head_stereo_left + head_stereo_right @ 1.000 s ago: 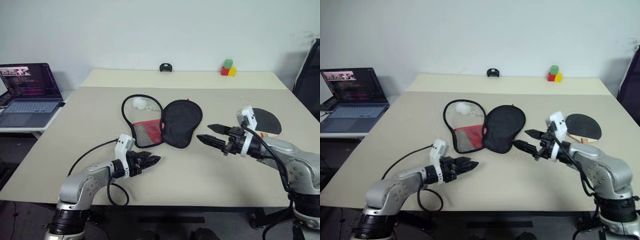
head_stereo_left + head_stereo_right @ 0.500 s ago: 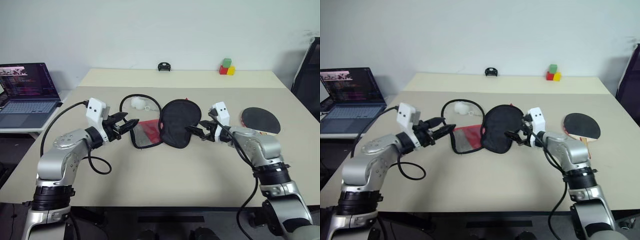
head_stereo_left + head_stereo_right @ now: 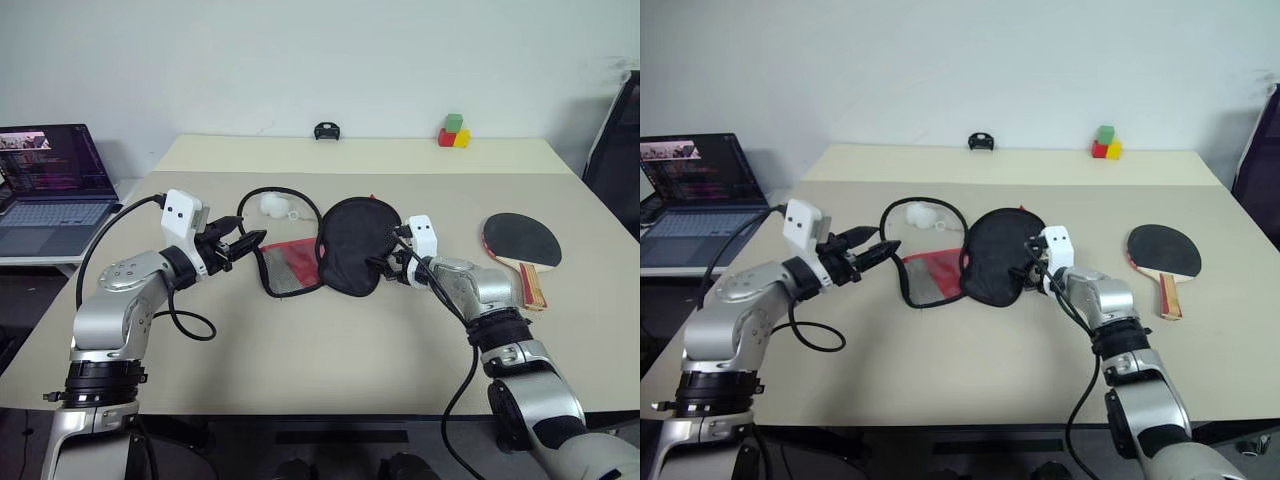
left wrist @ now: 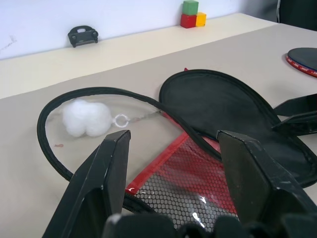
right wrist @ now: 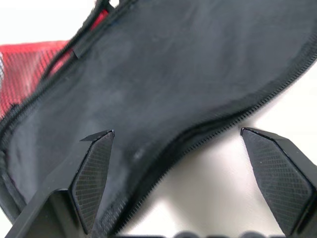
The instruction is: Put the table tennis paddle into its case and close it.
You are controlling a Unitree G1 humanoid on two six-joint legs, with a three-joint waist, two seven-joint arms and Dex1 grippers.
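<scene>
The case (image 3: pixel 352 245) lies unzipped in the middle of the table, its black flap folded to the right of a red mesh panel (image 3: pixel 292 262) and a clear half ringed by black zip. The table tennis paddle (image 3: pixel 520 240) rests flat at the right, handle toward me. My left gripper (image 3: pixel 247 243) hovers open just left of the case, pointing at the mesh. My right gripper (image 3: pixel 385 264) is open at the flap's right edge; in its wrist view the fingers (image 5: pixel 96 168) straddle the zip rim of the black flap (image 5: pixel 173 74). Neither holds anything.
A white fluffy ball (image 3: pixel 276 205) lies on the clear half of the case. At the table's far edge are coloured blocks (image 3: pixel 453 133) and a small black object (image 3: pixel 326 131). A laptop (image 3: pixel 50 185) stands on a side table to the left.
My left arm rose from the table's front to the case's left side. My right arm reached forward and left from near the paddle to the black flap's edge.
</scene>
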